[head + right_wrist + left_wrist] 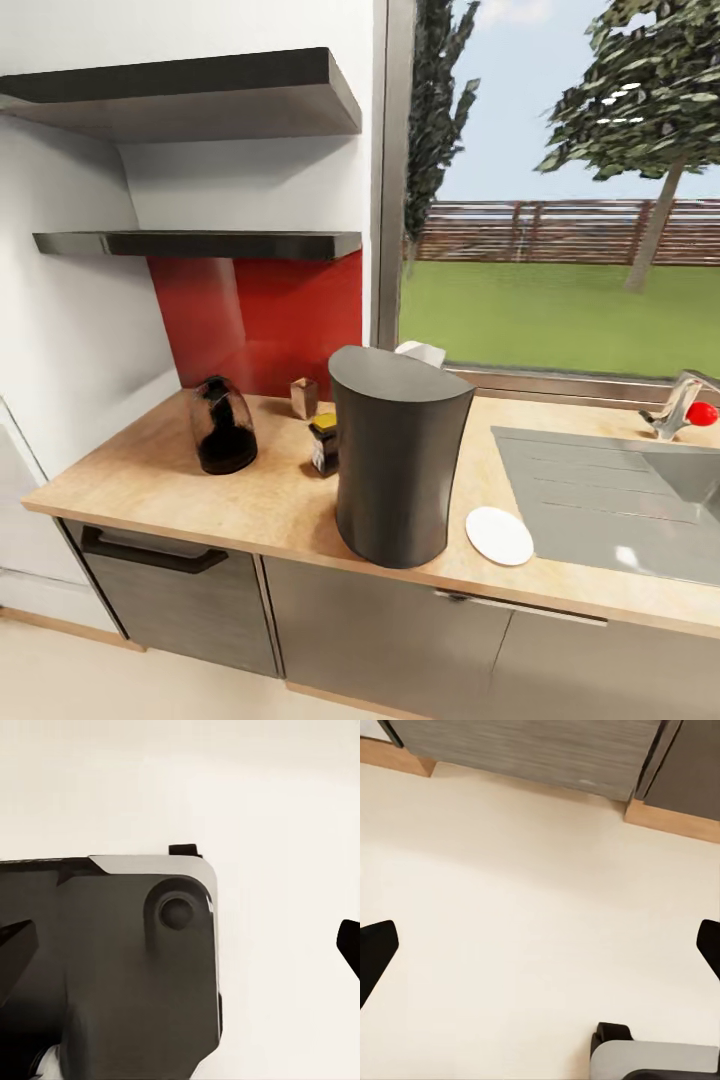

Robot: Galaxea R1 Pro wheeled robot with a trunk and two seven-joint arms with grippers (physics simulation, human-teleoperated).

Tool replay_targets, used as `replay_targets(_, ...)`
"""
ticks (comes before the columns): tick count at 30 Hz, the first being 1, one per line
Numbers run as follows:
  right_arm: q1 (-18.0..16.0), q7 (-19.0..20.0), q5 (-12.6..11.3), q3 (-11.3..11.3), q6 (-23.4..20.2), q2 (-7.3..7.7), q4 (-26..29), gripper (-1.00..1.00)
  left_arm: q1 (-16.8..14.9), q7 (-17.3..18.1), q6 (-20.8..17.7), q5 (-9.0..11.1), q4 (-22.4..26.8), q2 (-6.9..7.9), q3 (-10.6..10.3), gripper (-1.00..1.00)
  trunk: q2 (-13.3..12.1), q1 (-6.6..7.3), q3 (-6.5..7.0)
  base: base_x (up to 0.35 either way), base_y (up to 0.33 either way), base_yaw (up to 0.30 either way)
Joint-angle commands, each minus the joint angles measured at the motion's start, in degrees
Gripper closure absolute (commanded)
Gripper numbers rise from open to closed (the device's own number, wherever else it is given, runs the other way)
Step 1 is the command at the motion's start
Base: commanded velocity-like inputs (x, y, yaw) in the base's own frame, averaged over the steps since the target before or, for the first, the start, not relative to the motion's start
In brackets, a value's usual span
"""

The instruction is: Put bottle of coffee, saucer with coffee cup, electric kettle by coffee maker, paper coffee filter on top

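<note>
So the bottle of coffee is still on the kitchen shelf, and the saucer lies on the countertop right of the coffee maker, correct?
Not quite. The head view shows the bottle of coffee on the countertop, just left of the coffee maker, not on the kitchen shelf. The saucer does lie right of the coffee maker.

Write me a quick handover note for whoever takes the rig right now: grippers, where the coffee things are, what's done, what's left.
Left gripper: open, empty, pointing at the floor.
Right gripper: open, empty, over the robot's base.
Coffee maker stands on the countertop.
Bottle of coffee is already on the counter, just left of the maker.
Electric kettle sits further left on the counter.
Saucer lies right of the maker, nothing on it.
A white piece shows behind the maker's top, likely the paper filter; whether it rests on top I cannot tell.
Left: the coffee cup onto the saucer; check the filter and how close the kettle is.
</note>
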State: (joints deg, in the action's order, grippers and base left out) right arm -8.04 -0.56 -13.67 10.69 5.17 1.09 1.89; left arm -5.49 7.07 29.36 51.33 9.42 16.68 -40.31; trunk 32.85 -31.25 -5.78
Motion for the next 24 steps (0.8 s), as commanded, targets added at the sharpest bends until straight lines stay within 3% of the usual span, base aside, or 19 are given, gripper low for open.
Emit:
replay_targets(1,-0.04,-0.06,-0.57,0.48,0.20,0.01,-0.04,-1.00,-0.04,0.40,0.08,0.62,-0.01,0.02,-0.26,-1.00,0.10,-0.02,-0.11,0.000,0.306,0.000)
replay_targets(24,-0.04,0.01,-0.59,0.56,0.20,-0.04,-0.06,-1.00,0.04,0.40,0.17,0.62,0.04,0.01,-0.29,-1.00,0.10,-0.02,-0.11,0.000,0.306,0.000)
